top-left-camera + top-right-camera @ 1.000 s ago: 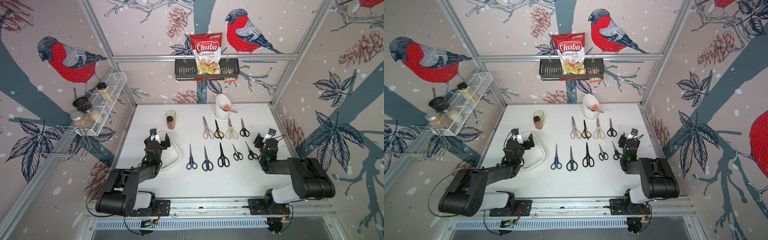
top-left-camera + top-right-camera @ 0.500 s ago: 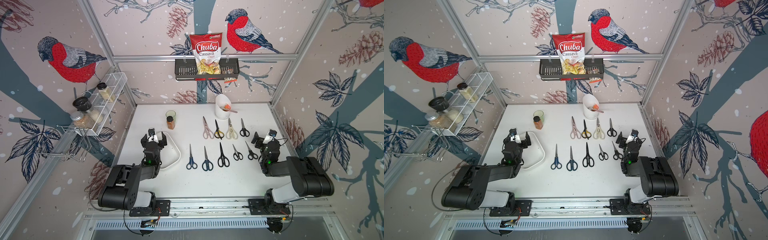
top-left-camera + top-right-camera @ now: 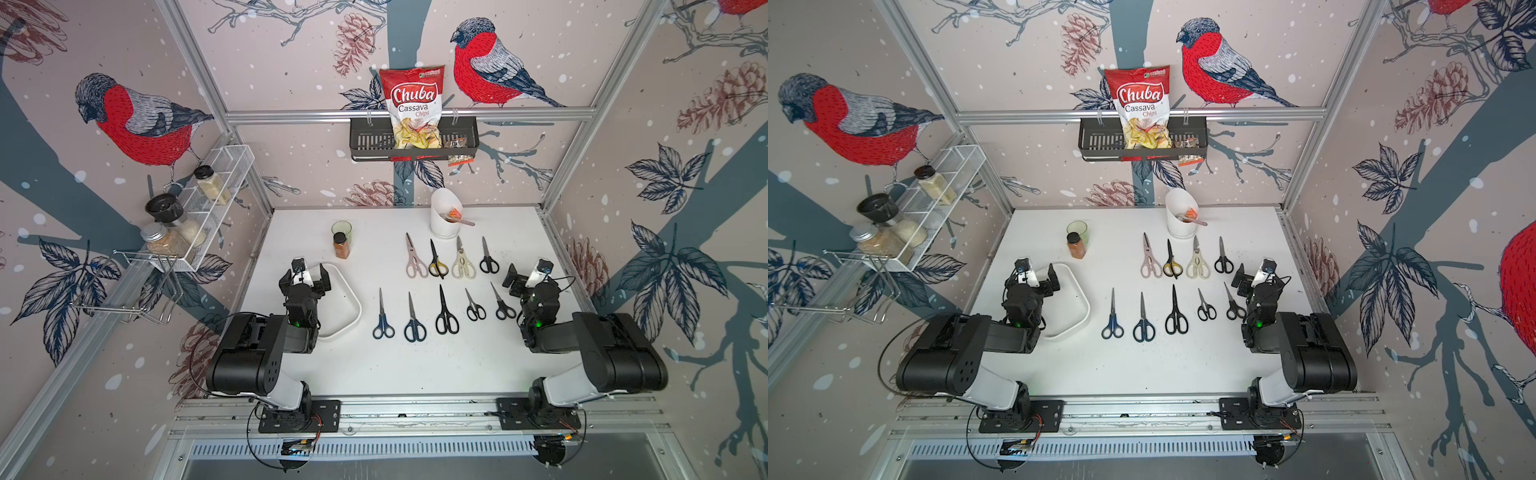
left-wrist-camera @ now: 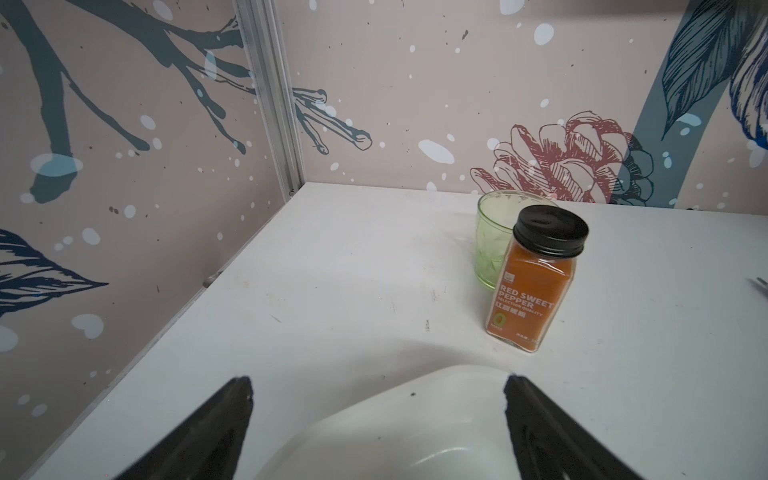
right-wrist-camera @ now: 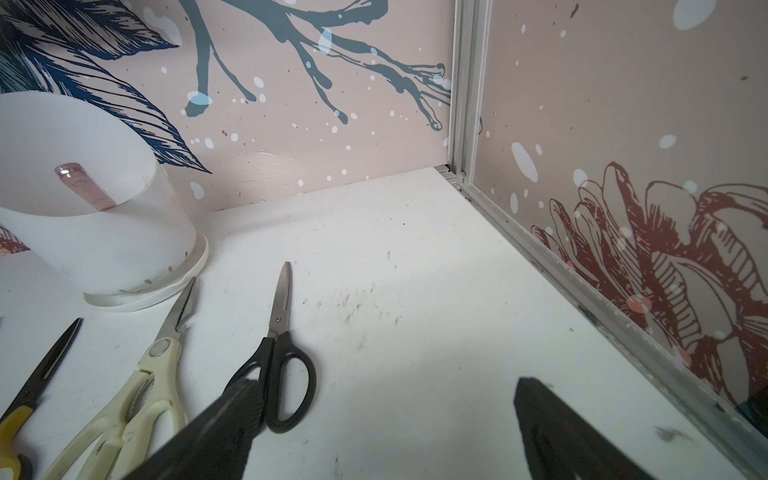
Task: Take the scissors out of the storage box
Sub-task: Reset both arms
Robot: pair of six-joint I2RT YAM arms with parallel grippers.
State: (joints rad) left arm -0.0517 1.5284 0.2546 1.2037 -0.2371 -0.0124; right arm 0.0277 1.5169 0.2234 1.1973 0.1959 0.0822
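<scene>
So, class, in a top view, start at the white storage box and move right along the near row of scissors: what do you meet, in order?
White storage box, blue-handled scissors, dark navy scissors, long black scissors, small black scissors, second small black scissors.

Black arms [image 3: 249, 353], white base links [image 3: 286, 390], green wrist lights [image 3: 296, 323]; left claw [image 4: 378, 382] and right claw [image 5: 384, 384] matte black

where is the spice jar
In both top views the spice jar stands back left on the table, in front of the green glass, beyond the storage box.
</scene>
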